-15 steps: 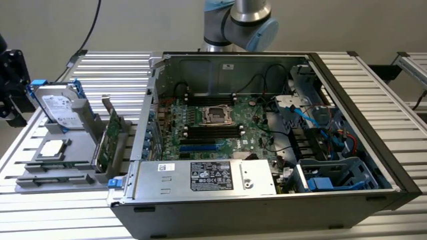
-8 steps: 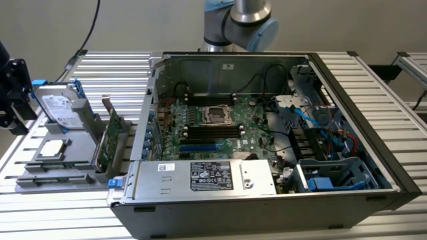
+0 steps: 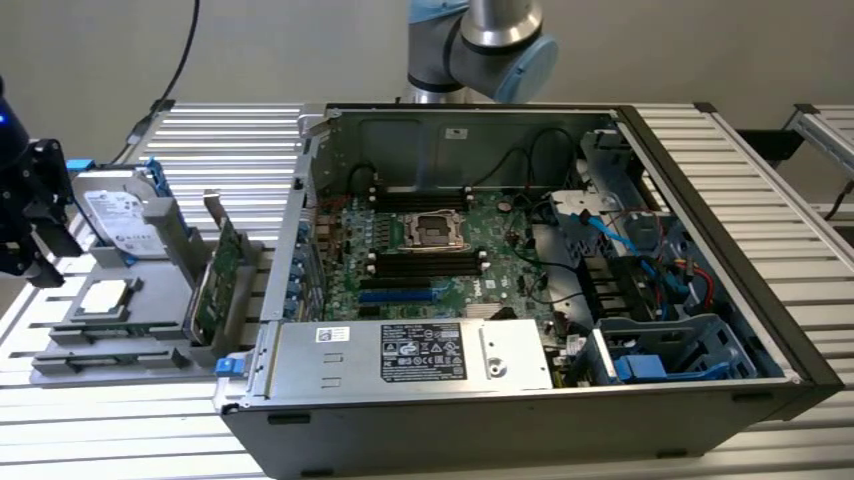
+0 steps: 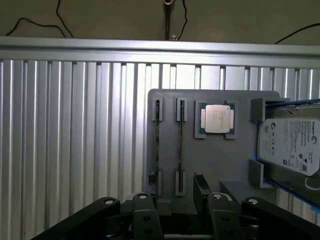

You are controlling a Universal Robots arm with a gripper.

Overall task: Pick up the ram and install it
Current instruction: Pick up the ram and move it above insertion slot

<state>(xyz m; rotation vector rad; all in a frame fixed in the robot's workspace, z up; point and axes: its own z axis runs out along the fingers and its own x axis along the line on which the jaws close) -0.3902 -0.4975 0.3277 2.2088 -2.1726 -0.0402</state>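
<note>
The ram (image 3: 220,278) is a thin green stick standing on edge in a slot of the grey holder (image 3: 114,345), at the exterior view's left beside the open computer case. In the wrist view the ram (image 4: 157,145) appears edge-on as a narrow green line between two grey clips. A second thin board (image 4: 180,145) stands in the slot beside it. My gripper (image 3: 30,260) hangs at the far left of the exterior view, above and outside the holder. In the wrist view the gripper (image 4: 181,214) is open, with nothing between its fingers (image 4: 144,212), and apart from the ram.
The holder also carries a silver processor (image 4: 218,119) and a hard drive (image 4: 290,145) in a blue frame. The open case (image 3: 694,200) holds the green motherboard (image 3: 420,255) with dark memory slots, cables and a power supply (image 3: 414,352). Ribbed aluminium table (image 4: 75,140) surrounds everything.
</note>
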